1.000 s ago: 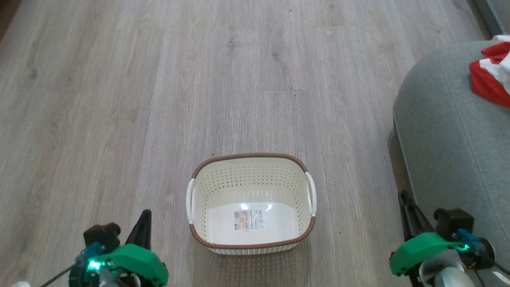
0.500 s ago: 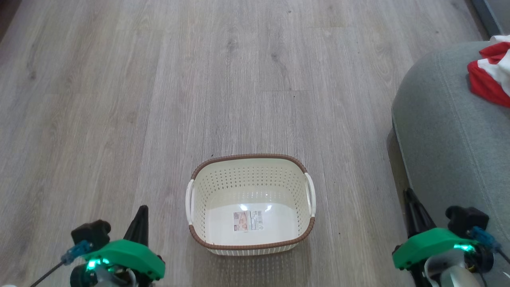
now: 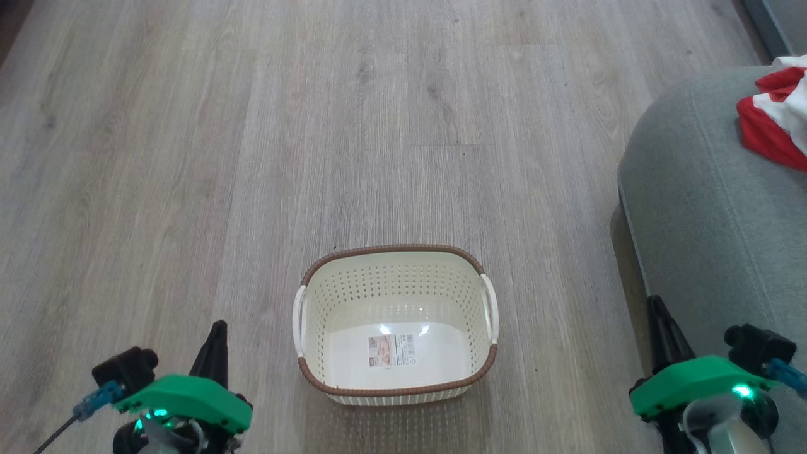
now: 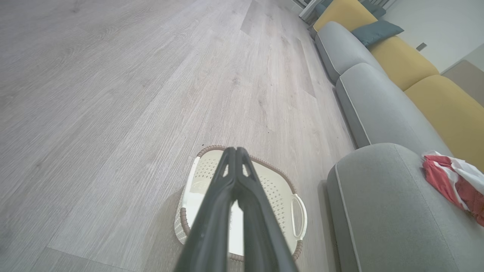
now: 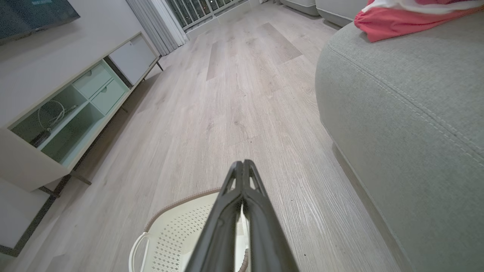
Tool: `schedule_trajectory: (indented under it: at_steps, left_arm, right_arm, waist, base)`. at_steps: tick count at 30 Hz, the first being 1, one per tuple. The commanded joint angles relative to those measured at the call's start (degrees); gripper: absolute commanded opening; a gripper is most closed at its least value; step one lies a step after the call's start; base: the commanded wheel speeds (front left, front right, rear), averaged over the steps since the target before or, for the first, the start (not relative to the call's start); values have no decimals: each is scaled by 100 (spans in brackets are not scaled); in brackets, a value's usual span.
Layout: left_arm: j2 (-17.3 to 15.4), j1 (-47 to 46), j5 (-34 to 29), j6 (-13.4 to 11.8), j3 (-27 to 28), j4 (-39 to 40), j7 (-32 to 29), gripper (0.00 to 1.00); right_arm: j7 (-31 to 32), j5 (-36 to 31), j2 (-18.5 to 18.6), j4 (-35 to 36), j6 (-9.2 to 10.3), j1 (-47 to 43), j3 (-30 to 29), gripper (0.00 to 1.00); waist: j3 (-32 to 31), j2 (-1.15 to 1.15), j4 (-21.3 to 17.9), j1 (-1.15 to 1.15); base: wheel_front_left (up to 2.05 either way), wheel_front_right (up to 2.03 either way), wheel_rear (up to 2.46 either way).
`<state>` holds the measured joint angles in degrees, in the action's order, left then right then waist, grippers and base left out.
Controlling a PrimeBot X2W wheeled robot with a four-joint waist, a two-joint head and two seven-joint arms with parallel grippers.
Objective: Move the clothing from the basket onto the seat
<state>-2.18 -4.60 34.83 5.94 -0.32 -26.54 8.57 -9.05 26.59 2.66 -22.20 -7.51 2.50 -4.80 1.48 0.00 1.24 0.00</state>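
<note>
We are seeing the clothing point(image 3: 770, 116) lying bunched on the top of the seat point(image 3: 712, 221), red and white folds resting well in from its rounded edge, while the basket point(image 3: 391, 248) is sitting on the floor point(image 3: 252, 157) with nothing inside but a paper label point(image 3: 392, 350) on its bottom. Over the last second both arms are drawing back: the left gripper point(image 3: 218, 326) is sliding left and slightly up in the head view and the right gripper point(image 3: 654, 302) right and slightly up, each with its two dark fingers pressed together and carrying nothing. We are reading that as the task being finished, with the arms settling to rest. The right gripper is hanging just beside the seat's front edge, apart from it. Farther out, yellow cushions point(image 4: 401, 60) are lining the sofa back and a low cabinet point(image 5: 75, 102) is standing along the wall; nothing is blocking the arms.
</note>
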Motion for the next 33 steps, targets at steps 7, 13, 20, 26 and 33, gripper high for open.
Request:
schedule_trajectory:
  at_steps: [7,13,20,26,33]
  left_arm:
    - [-31,-215,536,47,136,306,-128,0]
    - [-34,-211,908,54,176,373,-227,0]
    - [-37,-206,1341,63,222,452,-342,0]
    - [-39,-203,1651,70,255,508,-425,0]
    - [-43,-198,2148,80,308,598,-557,0]
  right_arm:
    - [145,614,23,269,1,233,-3,0]
    - [246,1039,22,308,1,243,-16,0]
    - [364,1536,22,354,1,254,-30,0]
    - [448,1890,22,386,1,262,-40,0]
    - [582,2458,22,439,1,275,-56,0]
  waist:
    - [-11,0,-10,0]
    - [-19,0,-18,0]
    - [-29,0,-28,0]
    - [-36,0,-35,0]
    - [-48,0,-46,0]
  base:
    - [0,0,0]
    - [0,0,0]
    - [0,0,0]
    - [0,0,0]
    - [0,0,0]
